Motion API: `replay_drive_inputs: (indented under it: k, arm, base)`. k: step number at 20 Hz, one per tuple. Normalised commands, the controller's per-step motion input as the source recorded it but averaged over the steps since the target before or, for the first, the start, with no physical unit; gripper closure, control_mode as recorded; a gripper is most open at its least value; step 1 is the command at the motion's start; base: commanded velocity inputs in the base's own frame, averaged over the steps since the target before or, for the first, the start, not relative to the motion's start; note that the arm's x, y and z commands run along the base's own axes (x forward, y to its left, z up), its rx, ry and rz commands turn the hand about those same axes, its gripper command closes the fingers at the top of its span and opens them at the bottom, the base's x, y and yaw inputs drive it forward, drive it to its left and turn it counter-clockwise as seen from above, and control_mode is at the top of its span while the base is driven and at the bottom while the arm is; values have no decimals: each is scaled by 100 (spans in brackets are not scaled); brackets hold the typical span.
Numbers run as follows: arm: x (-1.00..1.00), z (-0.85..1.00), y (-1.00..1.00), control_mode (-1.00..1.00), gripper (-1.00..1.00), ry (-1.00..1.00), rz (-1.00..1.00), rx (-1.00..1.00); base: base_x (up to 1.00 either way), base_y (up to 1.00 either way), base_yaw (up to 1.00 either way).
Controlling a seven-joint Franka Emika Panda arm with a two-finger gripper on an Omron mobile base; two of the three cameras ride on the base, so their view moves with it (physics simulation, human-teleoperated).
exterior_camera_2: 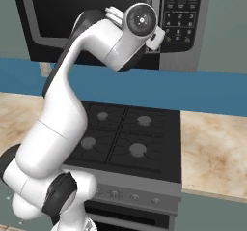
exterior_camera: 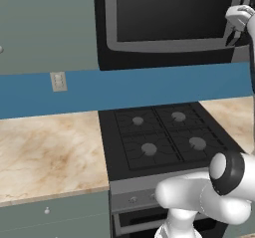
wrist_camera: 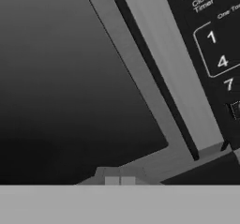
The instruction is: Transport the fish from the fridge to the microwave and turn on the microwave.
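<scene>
You have the arm raised to the microwave (exterior_camera_2: pixel 96 22), which fills the top of the right base view, door closed, its keypad (exterior_camera_2: pixel 181 10) at the upper right. The gripper (wrist_camera: pixel 119 180) sits at the bottom centre of the hand view with its tips pressed together and nothing between them, close against the lower corner of the grey door frame (wrist_camera: pixel 154 92); the number keys run down the right edge. Below, the black gas stove (exterior_camera: pixel 162 140) occupies the middle of the left base view, with the marbled surface (exterior_camera: pixel 50 152) on its left.
</scene>
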Motion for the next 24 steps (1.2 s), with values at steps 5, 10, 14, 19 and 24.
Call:
replay_drive_inputs:
  k: [5,10,14,19,24]
  arm:
    - [-6,0,-36,-100,100,0,0,20]
    - [0,0,-41,-100,100,0,0,24]
    - [0,0,-36,-100,100,0,0,22]
    - [-2,0,-23,-100,100,0,0,13]
    - [-1,-11,-7,-100,100,0,-3,1]
  base:
    - [0,0,0]
    - [0,0,0]
    - [0,0,0]
    - [0,0,0]
    - [0,0,0]
